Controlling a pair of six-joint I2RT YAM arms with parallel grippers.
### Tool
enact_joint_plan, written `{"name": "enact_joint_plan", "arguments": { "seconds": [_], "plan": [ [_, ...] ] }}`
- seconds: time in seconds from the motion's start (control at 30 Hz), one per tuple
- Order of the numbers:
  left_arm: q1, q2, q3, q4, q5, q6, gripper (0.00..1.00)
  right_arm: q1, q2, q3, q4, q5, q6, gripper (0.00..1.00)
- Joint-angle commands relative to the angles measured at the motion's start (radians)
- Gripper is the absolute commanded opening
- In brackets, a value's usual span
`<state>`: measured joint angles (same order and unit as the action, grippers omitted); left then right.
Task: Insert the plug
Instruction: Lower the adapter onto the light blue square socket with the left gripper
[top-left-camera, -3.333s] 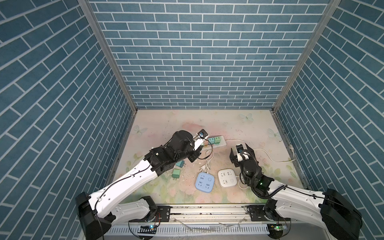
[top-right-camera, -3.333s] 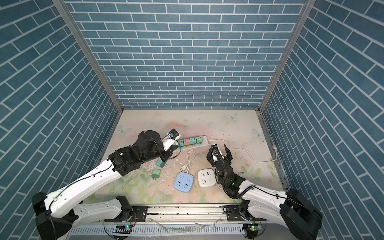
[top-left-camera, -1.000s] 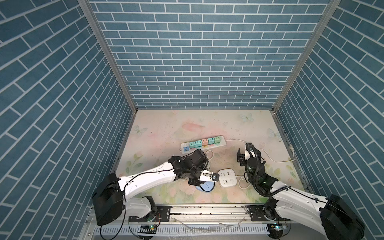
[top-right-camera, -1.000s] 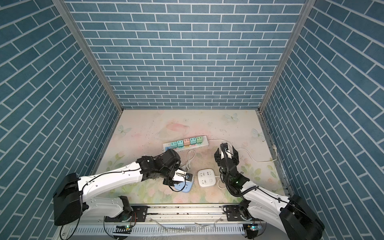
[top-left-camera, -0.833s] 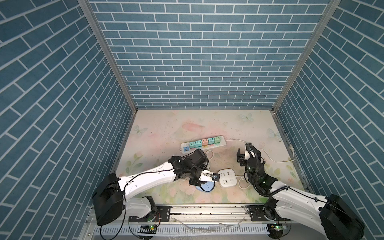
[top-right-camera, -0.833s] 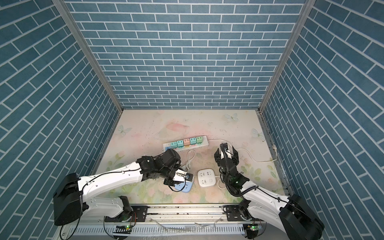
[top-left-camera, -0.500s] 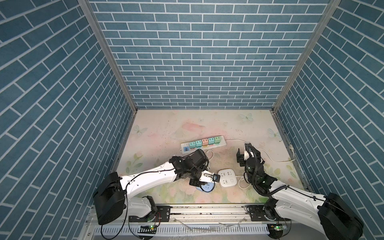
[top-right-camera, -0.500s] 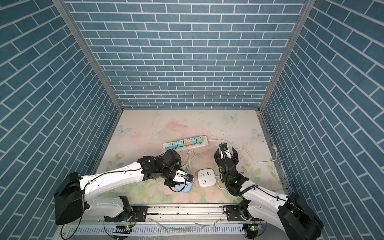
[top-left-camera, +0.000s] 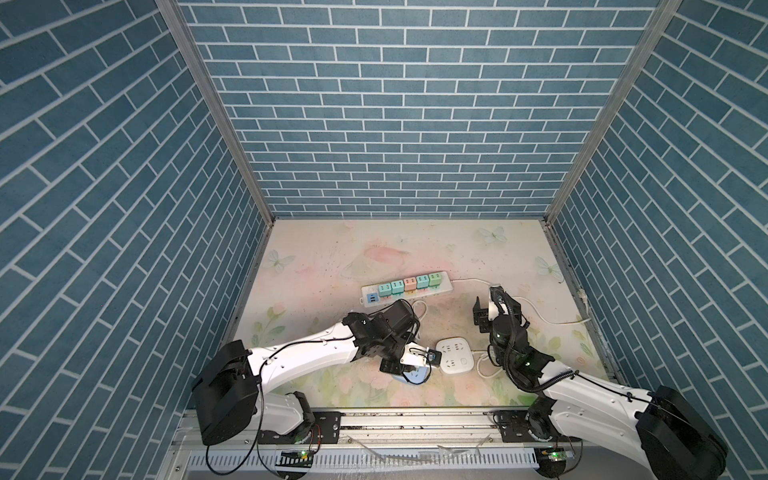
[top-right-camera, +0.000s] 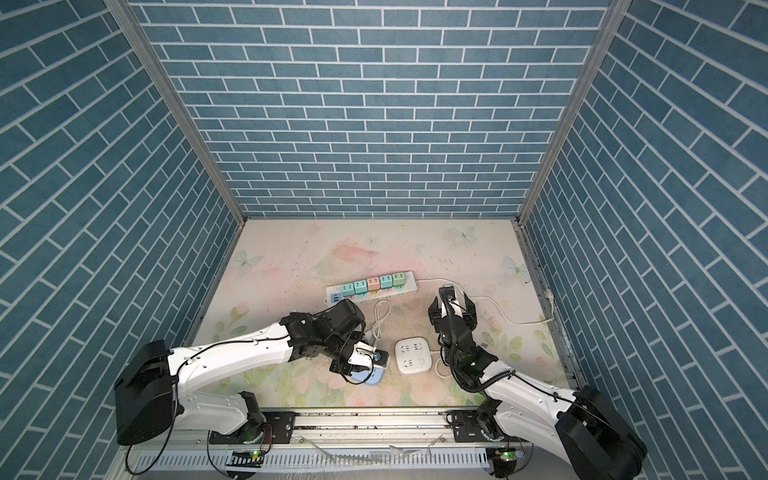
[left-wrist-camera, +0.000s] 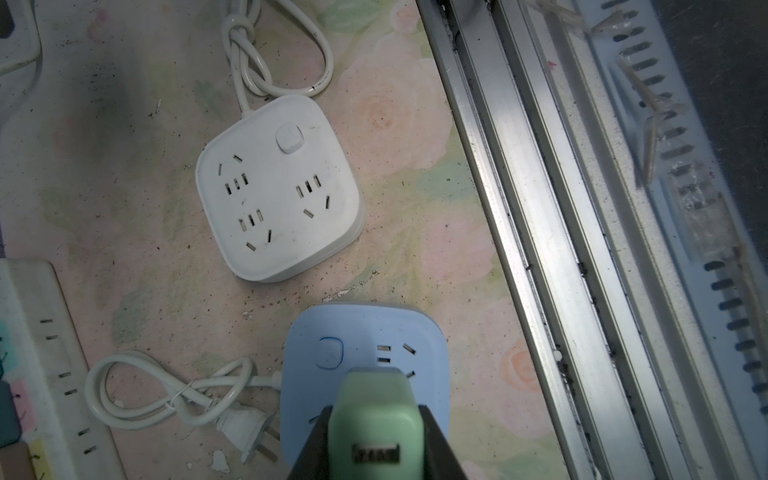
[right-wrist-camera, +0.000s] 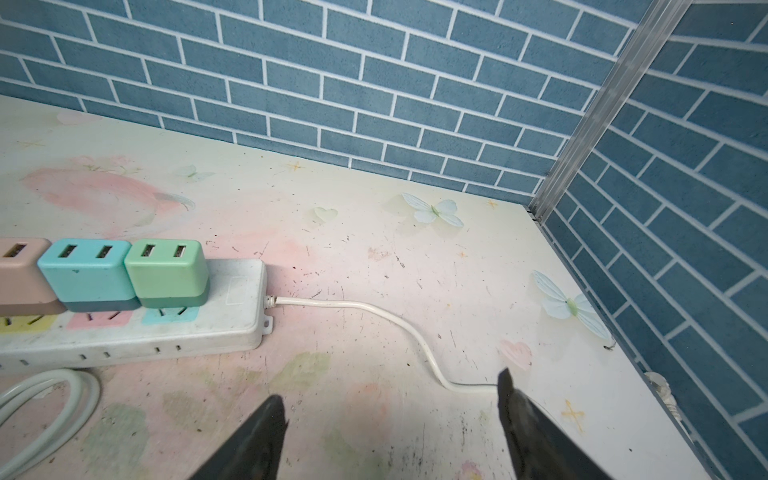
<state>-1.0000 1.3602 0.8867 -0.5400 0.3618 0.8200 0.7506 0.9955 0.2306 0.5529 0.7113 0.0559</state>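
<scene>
Tabletop bears a blue socket block, half hidden behind the plug.

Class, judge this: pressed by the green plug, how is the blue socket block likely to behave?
The block looks like hard plastic, so probably stiff. It lies flat and low on the mat, so tipping seems unlikely. Nothing clamps it; a slanted push may slide it.

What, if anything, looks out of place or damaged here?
Nothing is spilled or broken. The mat is scuffed and speckled with dark grime, and the cord of the blue socket block lies coiled, its plug loose on the mat. The left end effector is shut on a green adapter over that block.
</scene>
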Motion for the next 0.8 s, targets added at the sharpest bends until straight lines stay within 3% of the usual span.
{"name": "enact_joint_plan", "arguments": {
  "seconds": [0.0, 0.77],
  "plan": [
    [-0.003, 0.027, 0.0, 0.009, 0.019, 0.004, 0.0, -0.005, -0.014, 0.0, 0.005, 0.001, 0.019, 0.82],
    [-0.003, 0.088, 0.015, 0.039, 0.058, 0.022, 0.0, -0.005, 0.004, 0.01, 0.003, 0.004, 0.02, 0.82]
  ]
}}
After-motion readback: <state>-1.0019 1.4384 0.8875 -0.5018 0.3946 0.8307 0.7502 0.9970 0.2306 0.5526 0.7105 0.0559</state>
